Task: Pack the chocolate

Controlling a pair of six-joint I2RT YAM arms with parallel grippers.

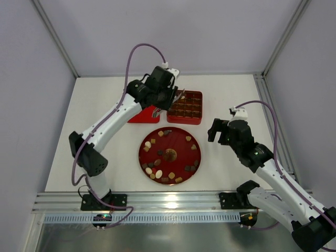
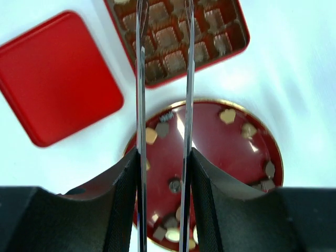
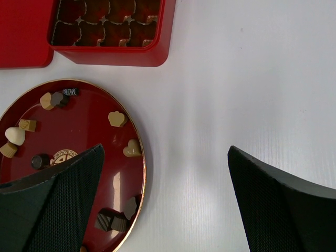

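Top external view shows the chocolate [image 1: 157, 175] on the red plate [image 1: 195, 137], the right gripper [image 1: 214, 132] spread wide, and the left gripper [image 1: 179, 96], fingers narrowly parted, load unclear, over the red box [image 1: 185, 120], where a piece released off-centre may straddle a divider.

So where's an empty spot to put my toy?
Bare table right of the box and behind the right fingers is free; so is the patch between the plate and the right arm. The middle is crowded: lid, box, plate and left fingers.
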